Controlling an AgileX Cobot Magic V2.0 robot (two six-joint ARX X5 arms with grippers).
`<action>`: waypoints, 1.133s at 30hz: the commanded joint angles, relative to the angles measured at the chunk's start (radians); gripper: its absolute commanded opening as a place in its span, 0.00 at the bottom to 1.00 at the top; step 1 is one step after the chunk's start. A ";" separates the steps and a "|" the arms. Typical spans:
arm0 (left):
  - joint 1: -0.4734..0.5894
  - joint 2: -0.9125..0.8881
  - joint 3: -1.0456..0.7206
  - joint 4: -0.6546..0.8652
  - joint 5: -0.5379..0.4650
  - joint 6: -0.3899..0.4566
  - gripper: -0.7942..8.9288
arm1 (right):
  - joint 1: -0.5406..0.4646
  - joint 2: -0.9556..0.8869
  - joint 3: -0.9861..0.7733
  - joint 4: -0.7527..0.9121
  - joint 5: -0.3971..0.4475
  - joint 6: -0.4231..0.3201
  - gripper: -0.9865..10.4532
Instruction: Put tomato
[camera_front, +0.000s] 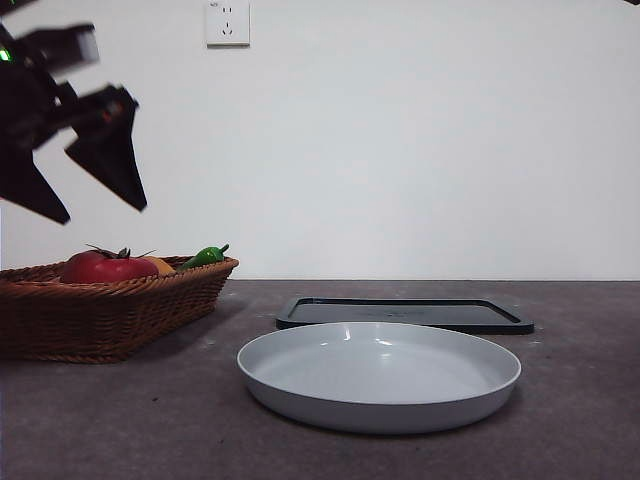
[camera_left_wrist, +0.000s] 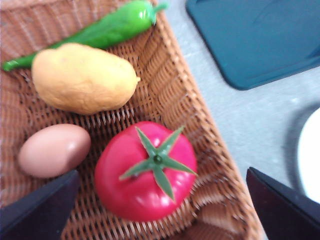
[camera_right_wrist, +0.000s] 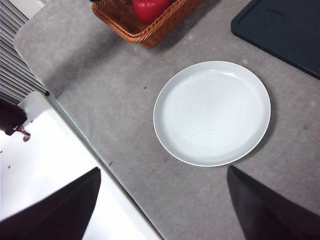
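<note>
The red tomato (camera_left_wrist: 145, 172) with its green calyx lies in a brown wicker basket (camera_left_wrist: 200, 120) at the table's left; it also shows as the tomato (camera_front: 100, 267) in the front view and the tomato (camera_right_wrist: 148, 7) in the right wrist view. My left gripper (camera_front: 90, 185) hangs open in the air above the basket (camera_front: 110, 310), its jaws spread to either side of the tomato and clear of it. My right gripper (camera_right_wrist: 162, 200) is open and empty, high over the table, to the right of the white plate (camera_right_wrist: 212, 112).
In the basket also lie a yellow potato-like piece (camera_left_wrist: 82, 77), a green pepper (camera_left_wrist: 107, 30) and a brown egg (camera_left_wrist: 52, 150). A white plate (camera_front: 380, 375) sits at the table's middle, a dark flat tray (camera_front: 405, 313) behind it. The table edge (camera_right_wrist: 80, 132) runs below the right arm.
</note>
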 joint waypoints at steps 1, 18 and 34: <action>-0.003 0.054 0.021 0.035 -0.001 0.018 0.63 | 0.006 0.008 0.018 0.006 0.000 -0.003 0.44; -0.003 0.205 0.021 0.104 -0.001 0.036 0.63 | 0.006 0.008 0.018 0.006 0.000 -0.003 0.44; -0.003 0.187 0.022 0.083 0.000 0.029 0.42 | 0.006 0.008 0.018 0.007 0.000 -0.003 0.44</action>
